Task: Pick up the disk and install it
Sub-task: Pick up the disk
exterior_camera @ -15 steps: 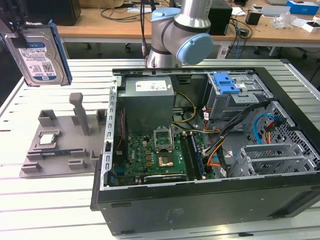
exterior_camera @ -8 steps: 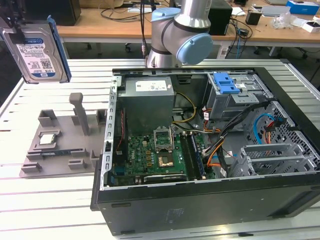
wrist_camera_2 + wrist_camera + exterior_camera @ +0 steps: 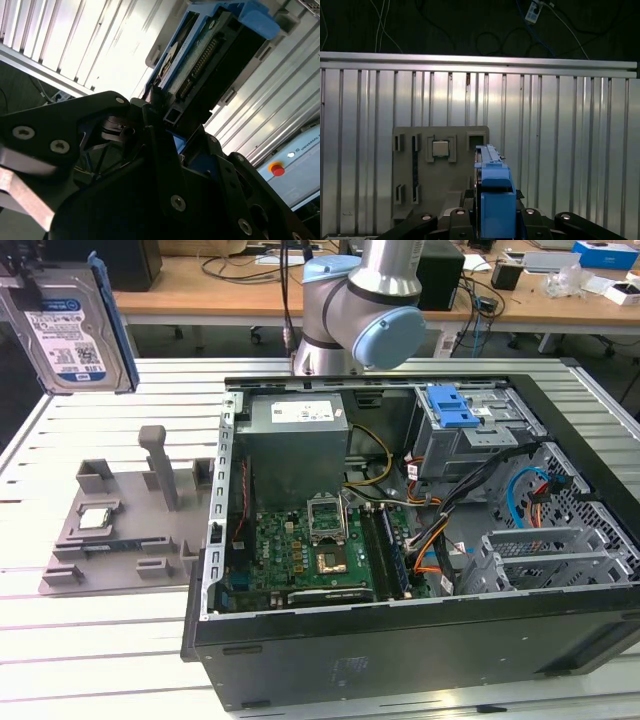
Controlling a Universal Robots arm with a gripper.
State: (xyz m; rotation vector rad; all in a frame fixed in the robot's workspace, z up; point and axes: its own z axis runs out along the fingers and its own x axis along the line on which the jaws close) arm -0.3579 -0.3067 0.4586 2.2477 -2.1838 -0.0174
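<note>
The disk [image 3: 65, 335], a silver hard drive with a blue-and-white label in a blue carrier frame, hangs upright in the air at the exterior view's far upper left, above the slatted table. In the second wrist view the disk [image 3: 200, 55] sticks out from my gripper [image 3: 175, 120], whose black fingers [image 3: 157, 135] are clamped on its near end. The first wrist view shows the disk [image 3: 492, 170] edge-on between the gripper [image 3: 492, 202] fingers, high over the grey fixture plate [image 3: 410, 200].
The open computer case [image 3: 400, 530] lies on the table at the exterior view's right, with a drive bay and blue latch [image 3: 455, 405] at its back. The grey fixture plate [image 3: 125, 530] holds a small processor chip [image 3: 97, 518]. The arm's body [image 3: 365, 300] stands behind the case.
</note>
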